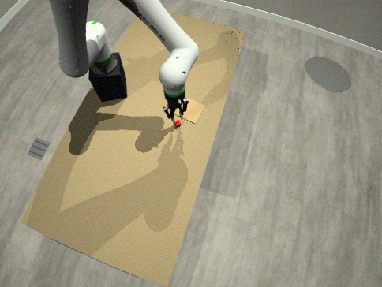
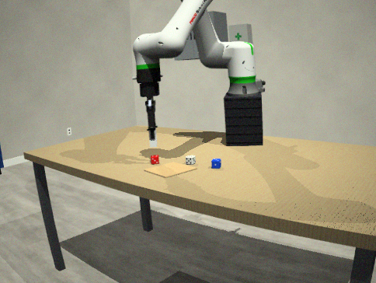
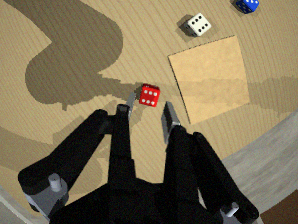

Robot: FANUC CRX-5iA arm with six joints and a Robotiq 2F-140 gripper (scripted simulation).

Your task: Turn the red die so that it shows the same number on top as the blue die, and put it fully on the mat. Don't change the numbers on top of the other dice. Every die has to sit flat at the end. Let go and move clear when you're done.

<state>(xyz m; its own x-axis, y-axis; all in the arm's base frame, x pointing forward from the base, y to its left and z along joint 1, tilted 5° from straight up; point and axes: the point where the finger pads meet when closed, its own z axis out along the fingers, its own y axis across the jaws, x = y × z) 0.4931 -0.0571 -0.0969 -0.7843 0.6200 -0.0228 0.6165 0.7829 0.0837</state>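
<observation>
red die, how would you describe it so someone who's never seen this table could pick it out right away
Start at the wooden table and find the thin square mat near its front edge. Three small dice sit in a row just behind the mat; the red die is the one at the left end, just off the mat's corner, below the gripper. It is the only red one: its neighbours are the white die and the blue die.
</observation>
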